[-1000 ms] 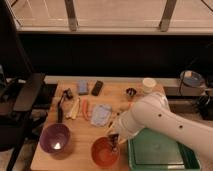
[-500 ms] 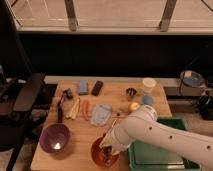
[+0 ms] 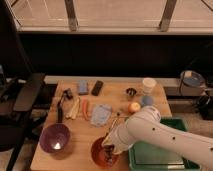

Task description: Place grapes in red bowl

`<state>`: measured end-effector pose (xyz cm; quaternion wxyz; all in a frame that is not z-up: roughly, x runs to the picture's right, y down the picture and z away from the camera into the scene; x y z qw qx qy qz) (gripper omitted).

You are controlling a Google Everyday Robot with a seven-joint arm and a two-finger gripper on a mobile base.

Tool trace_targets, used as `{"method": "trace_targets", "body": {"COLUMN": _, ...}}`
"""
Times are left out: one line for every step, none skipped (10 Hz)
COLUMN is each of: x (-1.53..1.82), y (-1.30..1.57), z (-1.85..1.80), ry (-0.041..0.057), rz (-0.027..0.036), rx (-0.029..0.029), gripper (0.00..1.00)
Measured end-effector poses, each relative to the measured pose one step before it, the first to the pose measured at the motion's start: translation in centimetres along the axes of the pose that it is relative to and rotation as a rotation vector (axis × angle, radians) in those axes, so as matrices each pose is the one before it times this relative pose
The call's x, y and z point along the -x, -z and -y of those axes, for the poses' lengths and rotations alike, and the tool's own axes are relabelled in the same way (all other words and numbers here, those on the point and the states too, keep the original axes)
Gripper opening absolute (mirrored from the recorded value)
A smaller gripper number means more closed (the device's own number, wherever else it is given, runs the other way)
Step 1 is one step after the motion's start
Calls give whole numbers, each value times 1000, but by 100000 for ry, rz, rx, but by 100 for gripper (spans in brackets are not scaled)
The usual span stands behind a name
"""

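- Hovering right over the red bowl point(image 3: 104, 154), the end effector point(image 3: 109, 148) sits at the bowl's right inner side, at the end of a white arm point(image 3: 160, 134) that reaches in from the right.
- Something dark shows at the end effector's tip inside the red bowl, most likely the grapes point(image 3: 108, 152); whether they are held or lying in the bowl, I cannot tell, but the fingers are wide apart and still opening.
- The red bowl stands at the near edge of the wooden table point(image 3: 80, 135).
- Left of the red bowl, well apart from it, stands a purple bowl point(image 3: 54, 138).
- Just right of the red bowl lies a green tray point(image 3: 156, 156), partly covered by the arm.
- Behind the red bowl lies a pale blue cloth point(image 3: 101, 114), and farther back a black phone point(image 3: 97, 88) beside a blue-grey sponge point(image 3: 83, 87).
- Behind and to the right of the red bowl sit a yellow-red apple point(image 3: 133, 107) and a white cup point(image 3: 148, 85).
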<state>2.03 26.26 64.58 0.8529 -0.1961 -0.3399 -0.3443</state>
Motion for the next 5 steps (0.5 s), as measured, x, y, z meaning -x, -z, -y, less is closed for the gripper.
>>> {"method": "trace_targets", "body": {"x": -45, "y": -4, "z": -54, "ry": -817, "rz": 280, "rx": -198, "gripper": 73}}
{"method": "trace_targets", "body": {"x": 7, "y": -14, "z": -21, "ry": -129, "rz": 203, "rx": -89, "gripper": 73}}
{"method": "trace_targets", "body": {"x": 16, "y": 18, "z": 47, "ry": 335, "rz": 43, "rx": -85, "gripper": 73}}
{"method": "trace_targets", "body": {"x": -84, "y": 374, "z": 67, "ry": 280, "rz": -1167, "rx": -260, "gripper": 73}}
{"method": "trace_targets", "body": {"x": -250, "y": 692, "z": 169, "ry": -943, "rz": -2257, "rx": -490, "gripper": 73}}
